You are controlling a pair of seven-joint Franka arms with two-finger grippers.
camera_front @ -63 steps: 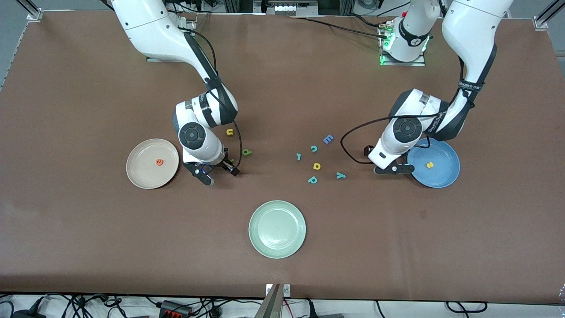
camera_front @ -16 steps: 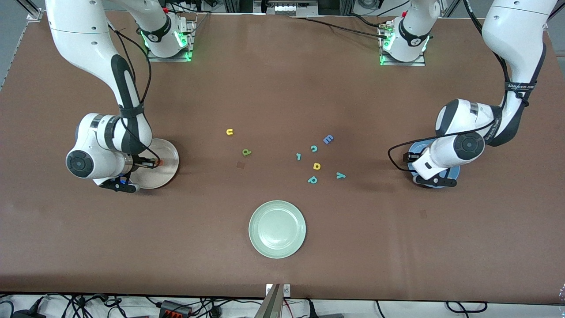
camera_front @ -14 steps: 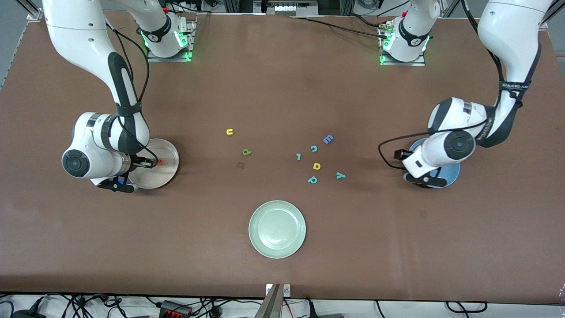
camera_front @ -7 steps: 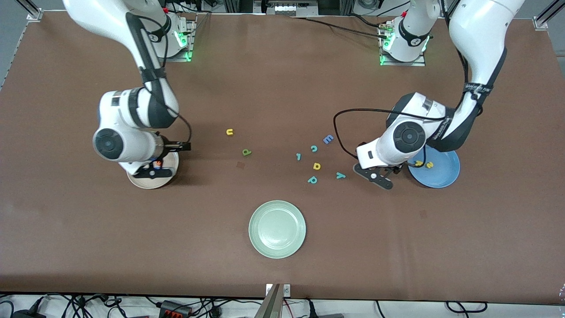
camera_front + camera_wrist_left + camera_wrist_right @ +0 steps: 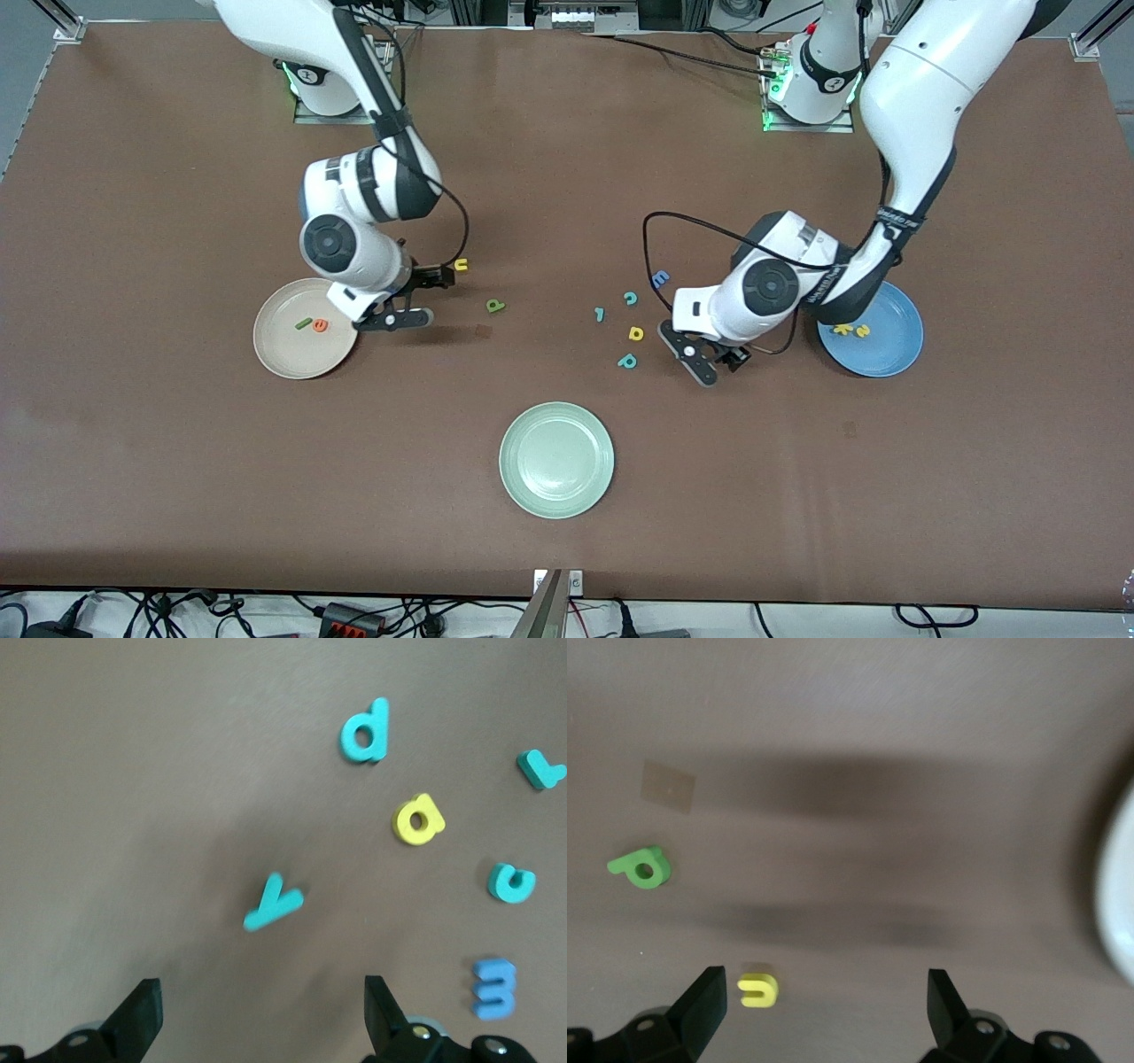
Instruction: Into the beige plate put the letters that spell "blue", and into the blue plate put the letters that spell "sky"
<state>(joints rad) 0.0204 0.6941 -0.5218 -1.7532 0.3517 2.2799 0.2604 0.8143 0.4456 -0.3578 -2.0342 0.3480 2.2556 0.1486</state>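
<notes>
The beige plate (image 5: 282, 354) holds the dark green "l" (image 5: 304, 323) and the orange "e" (image 5: 320, 326). My right gripper (image 5: 415, 297) (image 5: 824, 1019) hangs open and empty just off that plate, over bare table. The yellow "u" (image 5: 461, 264) (image 5: 758, 989) lies by one of its fingers, and the green "b" (image 5: 495, 306) (image 5: 640, 867) is a little farther off. In the blue plate (image 5: 890, 354) lie the yellow "k" (image 5: 843, 330) and "s" (image 5: 861, 330). My left gripper (image 5: 716, 363) (image 5: 261, 1028) is open over the teal "y" (image 5: 273, 903), which the arm hides in the front view.
Loose letters lie mid-table: teal p-shape (image 5: 627, 361), yellow d-shape (image 5: 635, 333), teal "c" (image 5: 630, 298), a small teal piece (image 5: 600, 314), blue "E" (image 5: 660, 279). The pale green plate (image 5: 556, 459) is nearer the front camera. A brown patch (image 5: 667, 786) marks the cloth.
My right gripper opened and left the beige plate, where the "l" now lies, moving toward the "u" and "b". My left gripper swung from the blue plate to over the "y".
</notes>
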